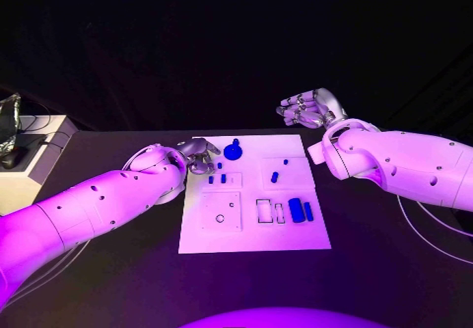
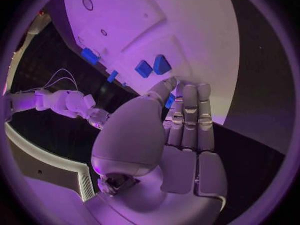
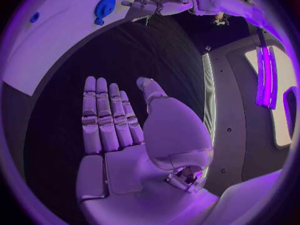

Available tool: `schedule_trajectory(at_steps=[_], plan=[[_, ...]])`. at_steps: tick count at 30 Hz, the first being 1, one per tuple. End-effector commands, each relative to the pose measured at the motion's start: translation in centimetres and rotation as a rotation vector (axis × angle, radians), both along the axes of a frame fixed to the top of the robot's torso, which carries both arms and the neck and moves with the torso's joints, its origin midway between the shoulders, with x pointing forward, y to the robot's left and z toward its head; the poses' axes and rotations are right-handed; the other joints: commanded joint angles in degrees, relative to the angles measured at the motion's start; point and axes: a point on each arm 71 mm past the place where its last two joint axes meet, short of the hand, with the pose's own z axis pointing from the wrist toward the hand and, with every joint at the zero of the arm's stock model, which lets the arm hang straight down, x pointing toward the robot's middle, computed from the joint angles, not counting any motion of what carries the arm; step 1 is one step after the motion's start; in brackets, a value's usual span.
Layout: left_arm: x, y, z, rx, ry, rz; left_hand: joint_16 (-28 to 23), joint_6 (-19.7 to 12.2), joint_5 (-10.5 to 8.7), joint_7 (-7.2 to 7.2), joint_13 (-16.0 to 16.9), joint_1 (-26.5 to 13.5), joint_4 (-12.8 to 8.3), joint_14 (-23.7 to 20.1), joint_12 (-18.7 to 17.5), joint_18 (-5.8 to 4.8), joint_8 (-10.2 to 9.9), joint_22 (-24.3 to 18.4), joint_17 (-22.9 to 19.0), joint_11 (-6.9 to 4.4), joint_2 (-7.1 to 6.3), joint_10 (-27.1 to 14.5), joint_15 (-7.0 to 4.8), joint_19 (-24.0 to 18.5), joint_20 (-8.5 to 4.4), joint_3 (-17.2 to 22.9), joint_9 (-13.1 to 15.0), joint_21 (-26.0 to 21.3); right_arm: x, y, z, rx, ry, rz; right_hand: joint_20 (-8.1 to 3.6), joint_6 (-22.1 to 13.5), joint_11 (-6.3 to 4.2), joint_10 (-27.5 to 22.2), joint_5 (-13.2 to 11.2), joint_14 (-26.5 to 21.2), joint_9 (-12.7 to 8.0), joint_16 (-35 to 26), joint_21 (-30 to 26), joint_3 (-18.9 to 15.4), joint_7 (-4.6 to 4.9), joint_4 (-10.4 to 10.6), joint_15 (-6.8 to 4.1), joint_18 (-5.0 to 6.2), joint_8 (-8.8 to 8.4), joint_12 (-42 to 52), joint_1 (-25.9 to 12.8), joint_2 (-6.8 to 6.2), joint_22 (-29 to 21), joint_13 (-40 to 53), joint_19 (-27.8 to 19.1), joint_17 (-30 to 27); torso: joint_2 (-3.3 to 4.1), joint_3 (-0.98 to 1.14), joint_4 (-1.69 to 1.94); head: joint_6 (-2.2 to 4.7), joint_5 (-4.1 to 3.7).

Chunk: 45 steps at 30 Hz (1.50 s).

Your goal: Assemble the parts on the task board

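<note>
- Your left hand (image 1: 197,156) sits at the left edge of the task board (image 1: 251,236), near the far corner. In the left wrist view its fingers (image 2: 189,116) lie flat and together over the board edge, with a bit of blue peeking past them; I honestly can't tell if it's pinching anything or just resting there.
- Just right of it is the round blue part (image 1: 232,149) with a little stem. It looks like hard plastic, light and stiff, probably a bit slick, so I'd take it by the rim or stem rather than the flat face.
- The small blue pegs (image 1: 217,179) stand mid-board. They're tiny, so fingertip pinch only, and they'd likely tip or skid if you nudge them.
- The blue blocks (image 1: 301,209) near the right edge are chunkier; grab them across the long sides.
- Your right hand (image 1: 307,109) hovers beyond the far right corner, off the board, fingers close together, holding nothing.
</note>
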Motion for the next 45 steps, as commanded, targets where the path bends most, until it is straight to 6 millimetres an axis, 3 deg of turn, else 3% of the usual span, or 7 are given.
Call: schedule_trajectory(at_steps=[1, 4, 10, 15, 25, 31, 45], plan=[[0.1, 0.7, -0.1, 0.016, 0.007, 0.021, 0.13, 7.39, -0.24, 0.90, 0.00, 0.61, 0.09, -0.38, 0.24, 0.47, 0.56, 1.04, -0.15, 0.04, 0.16, -0.51, -0.13, 0.18, 0.28, 0.10, 0.41, -0.26, 0.0, 0.1, 0.0, -0.008, -0.002, 0.023, -0.06, -0.27, -0.23, -0.29, 0.15, -0.14, -0.02, -0.16, -0.04, -0.13, 0.05, -0.31, -0.02, -0.46, -0.10, 0.04, 0.47, -0.02, -0.06, -0.07, -0.44, -0.07, -0.02, 0.01, -0.02, 0.13, -0.01], [0.3, 1.5, 0.2, 0.008, -0.005, 0.039, 0.05, 14.51, -0.21, 1.51, 0.01, 0.62, -0.06, -0.45, 0.41, 0.49, 0.74, 1.11, -0.31, 0.05, -0.02, -0.68, -0.14, 0.11, 0.24, 0.87, 0.71, -0.20, 0.0, 0.0, 0.0, -0.008, -0.001, 0.023, -0.10, -0.19, -0.28, -0.20, 0.13, -0.07, -0.02, -0.17, 0.01, 0.03, 0.02, -0.56, -0.05, -0.44, -0.09, 0.04, 0.69, -0.06, -0.05, -0.07, -0.37, -0.07, -0.07, 0.01, 0.00, 0.20, -0.01], [0.8, 3.1, 1.5, -0.053, -0.062, 0.081, -0.88, 15.28, -0.20, 1.93, -0.03, 0.72, -0.38, -0.63, 0.51, 0.56, 0.70, 1.10, -0.95, 0.14, -0.22, -0.87, -0.14, -0.16, 0.22, 2.06, 0.72, -0.14, 0.0, -0.1, -0.1, -0.015, 0.007, 0.035, -0.20, 0.12, -0.28, -0.27, -0.44, 0.05, -0.04, -0.18, 0.04, 1.66, -0.02, -2.92, -0.11, -0.42, -0.12, -0.14, 0.75, -0.32, -0.05, -0.08, -0.29, -0.08, -0.12, 0.04, -0.02, 0.63, 0.11], [1.3, 4.4, 3.1, -0.189, -0.112, 0.125, -3.21, 15.84, -0.14, 2.31, -0.02, 0.62, -0.38, -0.81, 0.97, 0.49, 0.74, 0.71, -2.02, -0.13, -0.18, 0.01, -0.45, -0.75, 0.18, 2.76, 0.72, -1.02, 0.1, -0.2, -0.3, -0.060, 0.021, 0.084, -0.92, 1.24, -0.56, -0.38, -8.26, 1.66, -0.02, -0.01, 0.76, 4.46, -0.78, -5.96, -0.84, 0.08, -0.07, -0.43, 4.68, -0.33, 0.17, -0.13, 0.95, -0.01, -0.09, 0.01, -0.14, 1.19, 0.22], [0.6, 9.5, 4.4, -0.692, 0.103, 0.210, -7.61, 18.31, 0.04, 3.69, 0.05, -3.18, 3.49, -1.91, 2.87, -0.60, 0.94, -2.54, -3.05, 0.07, 0.10, -0.85, 0.16, -1.62, 0.74, 0.03, 0.78, -6.18, -0.1, -0.6, -1.6, -0.386, 0.097, 0.284, -6.96, 8.25, -4.52, 9.44, -14.57, 17.26, 0.30, 4.79, 11.08, 6.12, -3.33, -9.43, -6.86, 1.09, 0.62, -0.19, 8.95, -1.38, 5.58, 0.03, 12.36, 3.57, -0.23, 0.14, 0.04, 2.30, -1.34], [-2.2, 11.2, 2.9, -1.033, 0.307, 0.142, -18.36, 18.84, 0.12, 3.45, -0.22, -3.88, 7.48, -0.88, 0.31, -1.11, 1.20, -11.16, -6.92, 0.56, 0.88, -0.90, 0.82, -0.20, 1.74, -4.75, 0.82, -16.02, -1.0, -0.8, -2.7, -0.693, 0.107, 0.281, -10.52, 10.24, -5.67, 11.84, -15.87, 18.13, -0.09, 18.68, 23.03, 5.10, -4.12, -9.17, -9.20, 0.01, -0.11, -0.68, 8.08, -1.79, 14.71, 0.05, 13.40, 14.63, -0.55, -0.10, -0.07, 3.29, -1.63], [-6.1, 11.0, 2.0, -1.268, 0.381, 0.024, -44.67, 22.54, -0.05, 2.32, -0.36, -0.58, 8.02, 9.50, -9.92, -1.94, 0.65, -23.38, -10.08, -0.22, 1.95, 6.51, 0.51, 4.74, 1.56, -9.38, 0.85, -27.75, -2.0, -0.6, -3.8, -1.004, -0.010, 0.137, -10.20, 9.20, -4.36, 5.47, -20.87, 17.54, -0.05, 36.03, 35.52, 14.24, -4.69, -3.83, -8.85, 1.91, -0.15, -0.63, 5.26, -7.90, 27.03, 0.01, 13.18, 28.78, -1.43, -0.71, -0.34, 2.88, -1.73]])
